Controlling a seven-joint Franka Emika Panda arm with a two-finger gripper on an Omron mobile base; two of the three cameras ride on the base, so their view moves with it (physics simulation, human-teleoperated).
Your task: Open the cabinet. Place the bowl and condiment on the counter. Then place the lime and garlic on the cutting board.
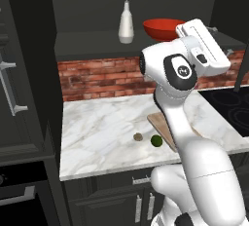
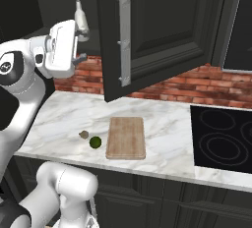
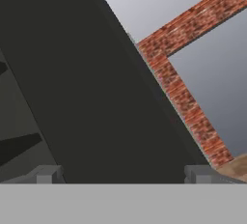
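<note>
Left base view: cabinet [image 1: 92, 6] stands open, its shelf exposed; on the shelf the white condiment [image 1: 126, 24] bottle stands upright, the red bowl [image 1: 164, 28] just beside it toward the stove side, both not yet taken down. Arm raised high, the hand [image 1: 220, 49] at shelf level, in front of the bowl's right part, nothing seen in it. Below, on the marble surface [image 1: 102, 122], the garlic [image 1: 138, 136] and the lime [image 1: 156, 141] lie near each other, just off the edge of the cutting board [image 1: 158, 121], which the arm partly hides. Right base view: the right door swung half open over the surface, long silver handle [image 2: 124, 40] facing the camera; the hand sits up beside the condiment, fingers dark and small, apart from the bottle as far as I can tell. Cutting board bare; lime and garlic on the surface just left of it, close together, not on the wood. Hand view: both tips [image 3: 47, 175] set wide apart, released, nothing between them; dark door panel fills the near field, brick backsplash [image 3: 188, 107] running beyond. Judgement: opening step still under way; bowl, condiment, lime and garlic all left to move — four placements outstanding
</note>
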